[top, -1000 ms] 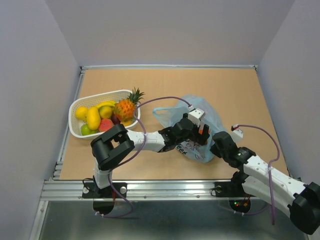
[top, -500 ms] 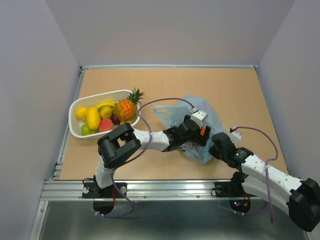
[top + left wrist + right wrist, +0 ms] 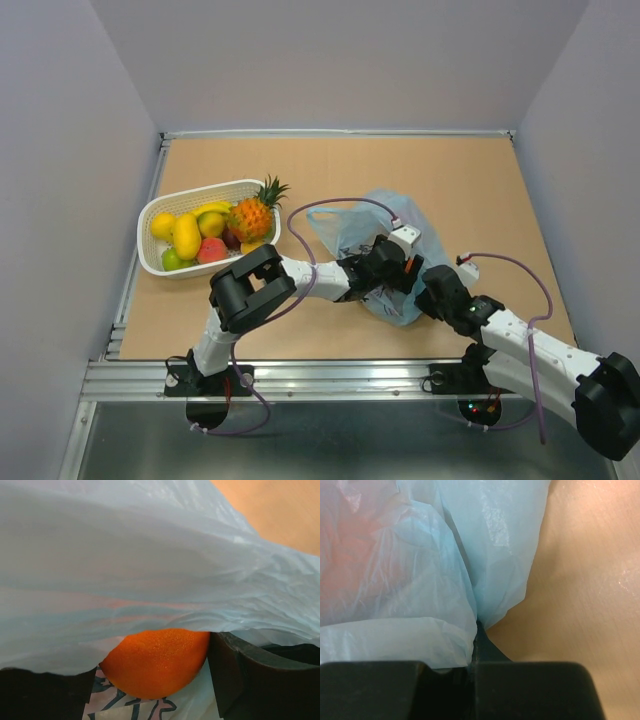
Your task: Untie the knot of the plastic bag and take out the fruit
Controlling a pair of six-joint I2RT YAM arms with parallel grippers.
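From above, the fruit-removal step is in hand: the left gripper (image 3: 398, 270) is inside the plastic bag (image 3: 345, 230), right of centre, and the right gripper (image 3: 428, 286) holds its near edge. Left wrist: jaws wide, the orange (image 3: 156, 662) between them; next they should close gently. Right wrist: jaws closed on bag film.

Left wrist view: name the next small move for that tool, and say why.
Probably close the left tool on the orange: its fingers stand wide on either side of it, inside the plastic bag, with film draped over the top. The right tool is shut on the bag's edge, pinning it, so a grip looks feasible before drawing the orange out.
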